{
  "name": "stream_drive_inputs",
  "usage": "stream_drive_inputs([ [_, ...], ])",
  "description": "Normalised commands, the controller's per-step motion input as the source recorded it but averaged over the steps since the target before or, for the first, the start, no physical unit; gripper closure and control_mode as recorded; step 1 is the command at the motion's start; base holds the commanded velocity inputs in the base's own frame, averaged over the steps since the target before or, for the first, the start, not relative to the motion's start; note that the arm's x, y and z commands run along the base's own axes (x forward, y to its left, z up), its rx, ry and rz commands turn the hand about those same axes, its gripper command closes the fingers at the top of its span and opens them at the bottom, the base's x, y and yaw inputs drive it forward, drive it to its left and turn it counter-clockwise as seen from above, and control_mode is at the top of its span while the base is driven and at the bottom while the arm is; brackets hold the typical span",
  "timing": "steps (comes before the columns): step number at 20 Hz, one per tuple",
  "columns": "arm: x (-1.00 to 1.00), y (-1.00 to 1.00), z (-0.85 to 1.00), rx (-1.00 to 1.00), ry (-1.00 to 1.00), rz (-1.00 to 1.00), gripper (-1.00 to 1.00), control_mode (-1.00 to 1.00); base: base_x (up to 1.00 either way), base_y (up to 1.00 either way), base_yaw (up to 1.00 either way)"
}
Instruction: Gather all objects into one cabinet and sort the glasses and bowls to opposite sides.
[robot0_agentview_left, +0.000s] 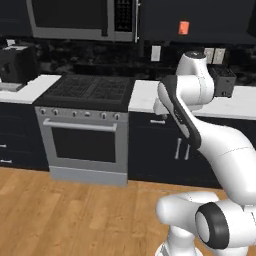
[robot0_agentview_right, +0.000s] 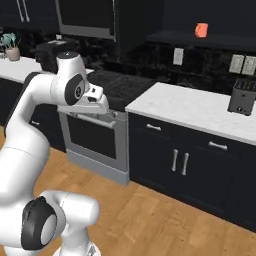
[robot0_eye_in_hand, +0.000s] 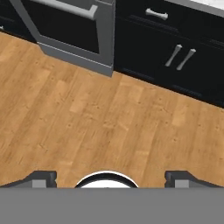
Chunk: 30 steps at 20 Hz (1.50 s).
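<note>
While the arm (robot0_agentview_left: 200, 130) stands folded above its base, the pincer (robot0_eye_in_hand: 109, 179) points down at the wooden floor (robot0_eye_in_hand: 87, 113), its two dark fingertips (robot0_eye_in_hand: 41, 178) set wide apart with nothing between them: released and empty.

Orange-red cup (robot0_agentview_right: 201, 30): upright on the dark shelf (robot0_agentview_right: 200, 40) of the black wall cabinet (robot0_agentview_right: 200, 15), above the white worktop (robot0_agentview_right: 195, 107); seen in the left base view as a small orange shape (robot0_agentview_left: 183, 27) high on the dark cabinet front. Well apart from the pincer. The other cup and the two bowls cannot be made out in these views.

Stove (robot0_agentview_left: 90, 90): black cooktop over a grey oven (robot0_agentview_left: 82, 145) with a bar handle and a row of knobs, set between two stretches of white worktop.

Microwave (robot0_agentview_left: 82, 17): mounted above the stove.

Toaster (robot0_agentview_right: 242, 97): dark, standing on the worktop near the back wall, below the cup's shelf, to the right of the cup.

Coffee machine (robot0_agentview_left: 17, 65): black, on the worktop left of the stove.

Pot with teal contents (robot0_agentview_right: 11, 47): small, on the far left worktop in the right base view.

Lower cabinets (robot0_agentview_right: 185, 165): black doors with pale handles, under the worktop; in the hand view their handles (robot0_eye_in_hand: 181, 57) lie beside the oven's lower edge.

Wall sockets (robot0_agentview_right: 239, 64): pale plates on the dark backsplash.
</note>
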Motion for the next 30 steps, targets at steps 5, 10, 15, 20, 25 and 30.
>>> stream_drive_inputs([
  [5,0.00,0.00,0.00,0.00,0.00,0.00,-1.00,1.00,0.09,-0.77,-0.19],
  [10,0.00,0.00,0.00,0.00,0.00,0.00,-1.00,1.00,0.24,-0.44,-0.52],
  [15,0.00,0.00,0.00,0.00,0.00,0.00,-1.00,1.00,0.84,0.45,-0.18],
  [20,0.00,0.00,0.00,0.00,0.00,0.00,-1.00,1.00,1.00,0.37,-0.01],
  [25,0.00,0.00,0.00,0.00,0.00,0.00,-1.00,1.00,0.99,-0.48,0.06],
  [30,0.00,0.00,0.00,0.00,0.00,0.00,-1.00,1.00,1.00,-0.12,0.05],
])
